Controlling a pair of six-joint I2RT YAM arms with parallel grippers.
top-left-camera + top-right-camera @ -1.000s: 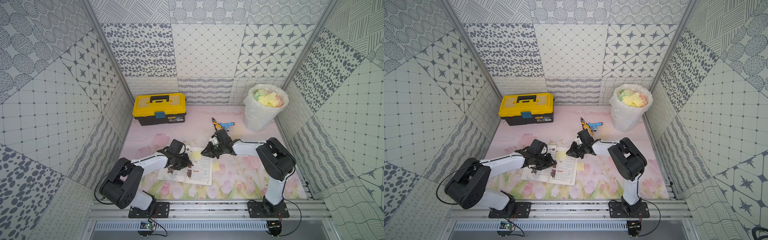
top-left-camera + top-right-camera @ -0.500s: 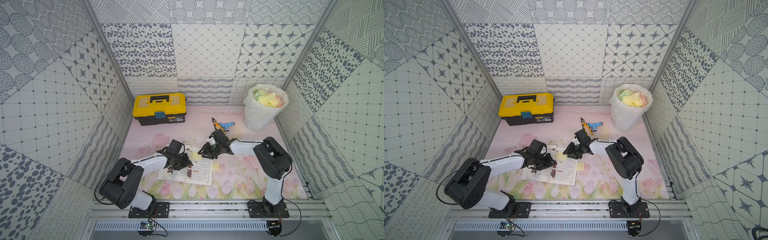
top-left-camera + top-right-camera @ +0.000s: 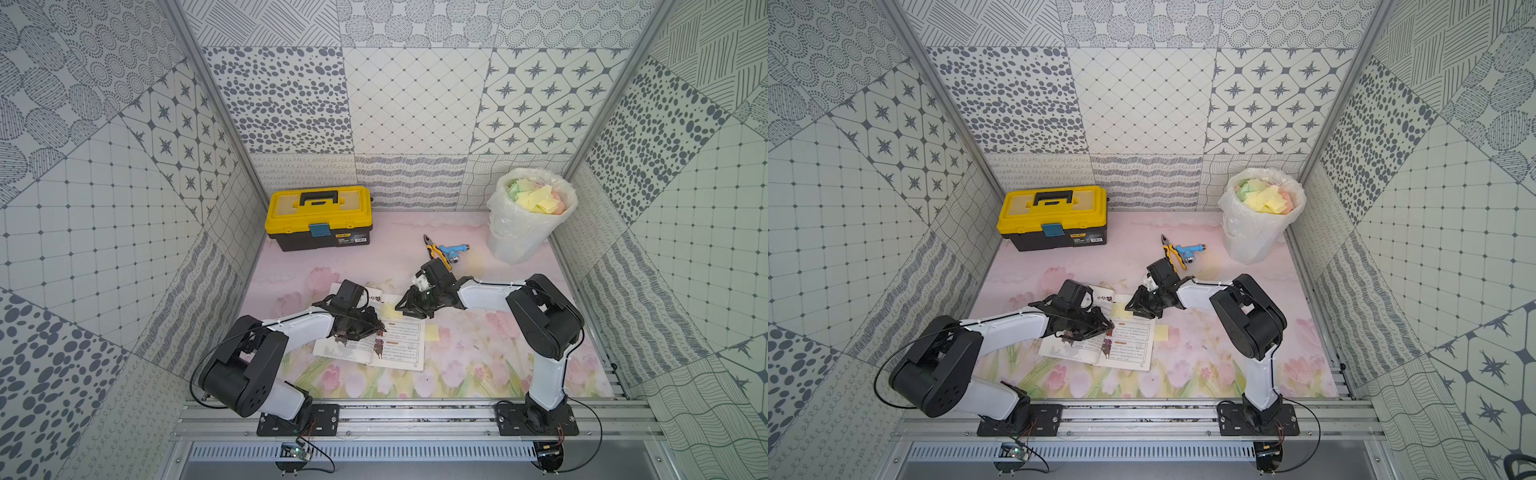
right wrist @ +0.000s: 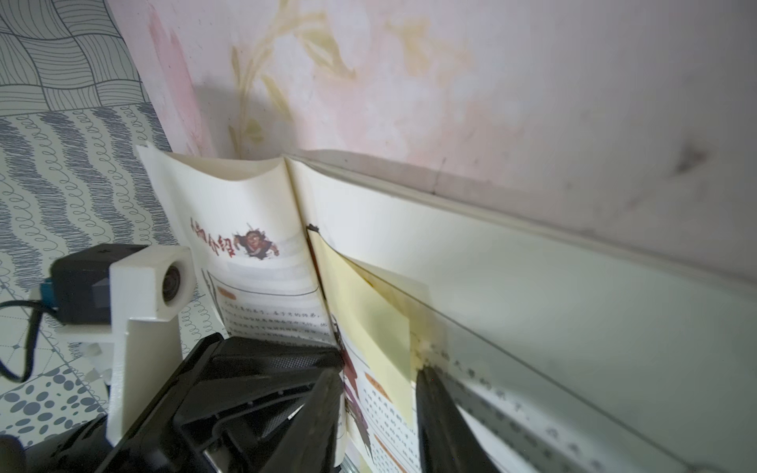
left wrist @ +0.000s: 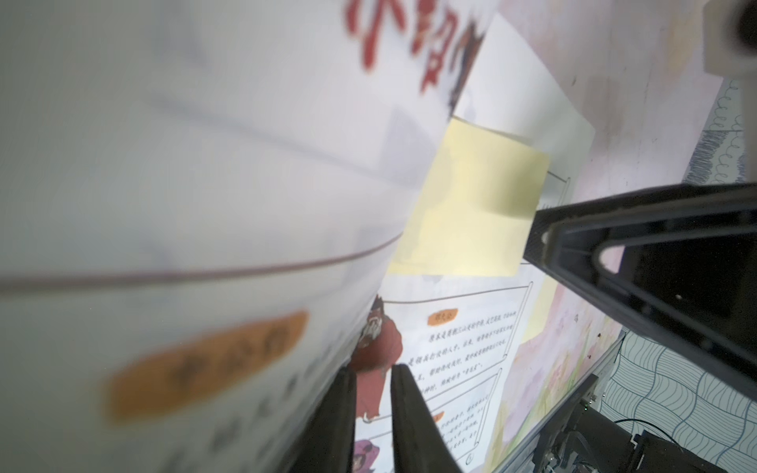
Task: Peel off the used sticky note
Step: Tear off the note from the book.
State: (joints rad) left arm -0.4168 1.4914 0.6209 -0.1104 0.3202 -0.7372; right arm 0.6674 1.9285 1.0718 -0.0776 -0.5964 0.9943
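Note:
An open booklet [image 3: 395, 349] lies on the flowered table. A pale yellow sticky note [image 3: 392, 309] [image 3: 1121, 309] sits at the top of its right page, beside the spine. My right gripper [image 3: 405, 311] [image 4: 379, 381] is low over that page and open. Its two fingers straddle the note's [image 4: 368, 327] outer edge without closing on it. My left gripper [image 3: 382, 330] [image 5: 372, 376] is shut with nothing between its fingers and presses on the booklet near the spine. The left page curls up over it. In the left wrist view the note [image 5: 471, 213] is on the right page, with a right finger [image 5: 614, 245] at its edge.
A second yellow note [image 3: 432, 332] lies by the booklet's right edge. A yellow-and-black toolbox [image 3: 319, 216] stands at the back left. A bag-lined bin [image 3: 530, 220] full of coloured notes is at the back right. Pliers [image 3: 436, 249] and a blue tool [image 3: 453, 249] lie behind the right arm.
My right gripper has slid left onto the booklet's right page and its jaws have spread around the note's edge. The left arm has not moved.

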